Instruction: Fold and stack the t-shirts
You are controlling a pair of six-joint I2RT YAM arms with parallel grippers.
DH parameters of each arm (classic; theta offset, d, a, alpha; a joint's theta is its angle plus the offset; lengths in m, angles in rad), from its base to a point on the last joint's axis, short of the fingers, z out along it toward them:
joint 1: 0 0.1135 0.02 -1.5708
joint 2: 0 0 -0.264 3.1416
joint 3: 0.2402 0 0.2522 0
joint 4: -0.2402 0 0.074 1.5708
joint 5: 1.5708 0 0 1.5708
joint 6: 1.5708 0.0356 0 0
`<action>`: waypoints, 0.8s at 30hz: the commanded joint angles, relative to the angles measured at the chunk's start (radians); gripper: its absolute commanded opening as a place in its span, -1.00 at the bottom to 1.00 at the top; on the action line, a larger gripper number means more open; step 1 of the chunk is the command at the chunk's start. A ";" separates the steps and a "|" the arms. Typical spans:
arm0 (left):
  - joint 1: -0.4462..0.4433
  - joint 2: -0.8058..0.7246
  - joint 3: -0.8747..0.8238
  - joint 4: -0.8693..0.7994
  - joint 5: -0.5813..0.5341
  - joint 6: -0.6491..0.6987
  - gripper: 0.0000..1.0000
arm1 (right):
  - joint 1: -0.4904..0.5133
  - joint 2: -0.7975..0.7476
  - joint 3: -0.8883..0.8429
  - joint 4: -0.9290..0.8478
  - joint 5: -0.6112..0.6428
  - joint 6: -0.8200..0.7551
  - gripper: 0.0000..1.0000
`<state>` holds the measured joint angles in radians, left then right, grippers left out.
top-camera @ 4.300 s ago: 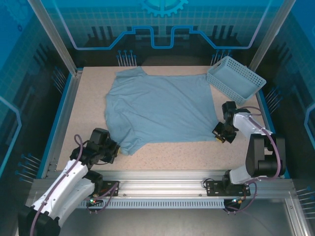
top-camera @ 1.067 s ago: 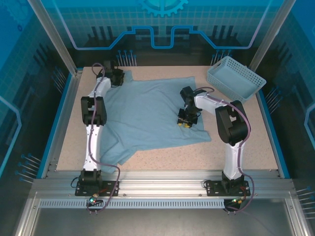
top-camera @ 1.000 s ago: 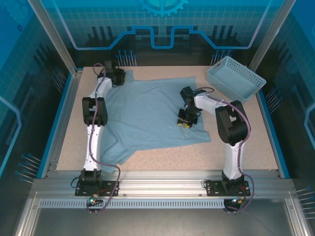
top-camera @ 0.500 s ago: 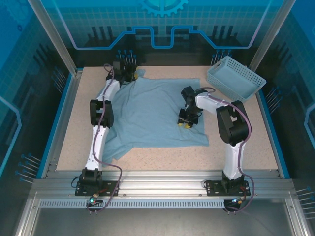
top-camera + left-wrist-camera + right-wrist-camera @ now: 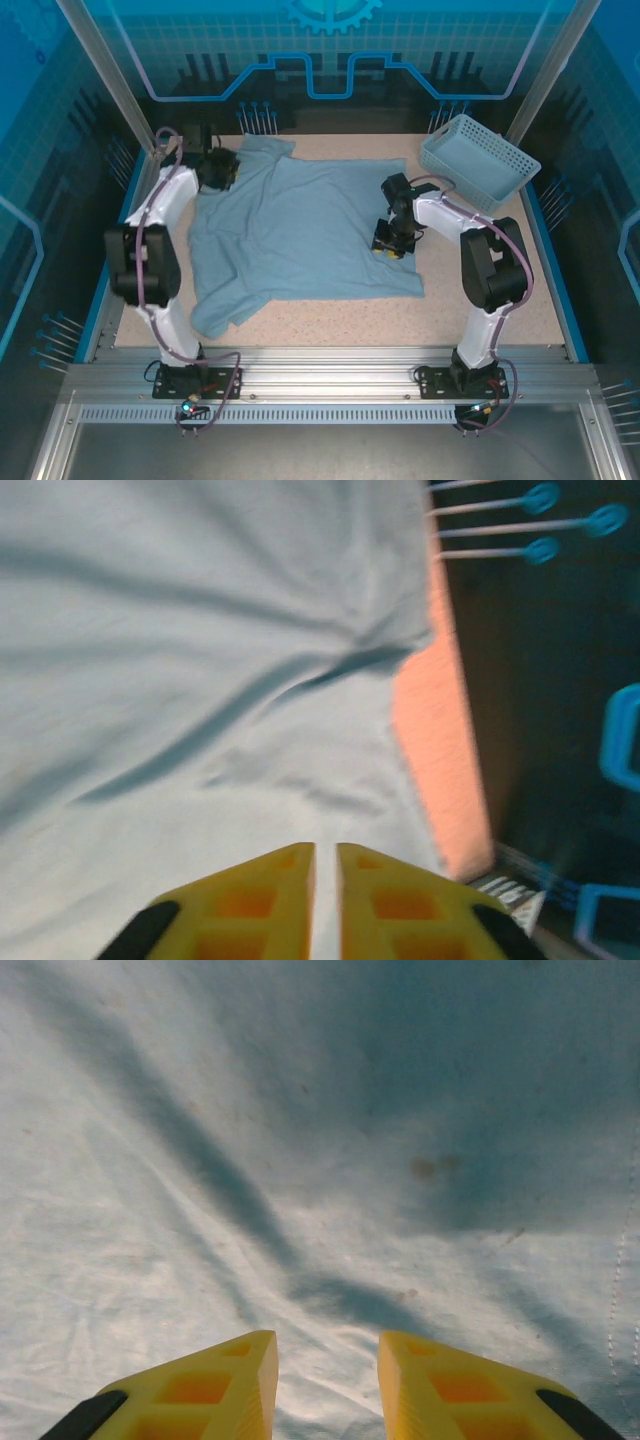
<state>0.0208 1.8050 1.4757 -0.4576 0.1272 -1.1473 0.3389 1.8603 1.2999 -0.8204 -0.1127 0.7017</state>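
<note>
Tee (image 5: 300, 235): spread out, table centre.
Left gripper (image 5: 217, 170): nearly shut, empty, above tee's 10 o'clock corner.
Right gripper (image 5: 388, 244): jaws apart, at 3 o'clock.
Advice: pull corner taut, low; pin right side; flatten wrinkles.

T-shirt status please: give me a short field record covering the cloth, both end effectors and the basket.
t-shirt: one, spread open on the table, wrinkled, not yet folded
left end effector: at the shirt's far-left corner, fingers nearly together, raised, nothing held
right end effector: over the shirt's right side, jaws apart, nothing held
basket: far-right corner, apart from the shirt; contents cannot be told
stack: none started
</note>
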 commanded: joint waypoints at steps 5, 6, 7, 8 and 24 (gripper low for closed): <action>-0.175 -0.297 -0.363 -0.439 -0.103 0.147 -0.94 | -0.012 -0.054 -0.060 -0.013 -0.003 -0.021 -0.35; -0.225 -0.344 -0.414 -0.488 -0.114 0.156 -0.96 | -0.012 -0.047 -0.059 -0.013 -0.007 -0.022 -0.35; -0.262 -0.384 -0.453 -0.535 -0.125 0.156 -0.96 | -0.012 -0.043 -0.057 -0.013 -0.009 -0.023 -0.35; -0.301 -0.433 -0.502 -0.589 -0.138 0.145 -0.97 | -0.012 -0.040 -0.055 -0.012 -0.010 -0.025 -0.35; -0.430 -0.525 -0.796 -0.592 -0.159 0.142 -0.45 | 0.002 -0.076 -0.076 -0.011 -0.031 -0.047 -0.35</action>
<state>-0.4007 1.2774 0.7006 -1.0161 0.0063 -1.0134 0.3393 1.8294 1.2411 -0.8173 -0.1249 0.6720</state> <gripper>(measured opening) 0.257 0.328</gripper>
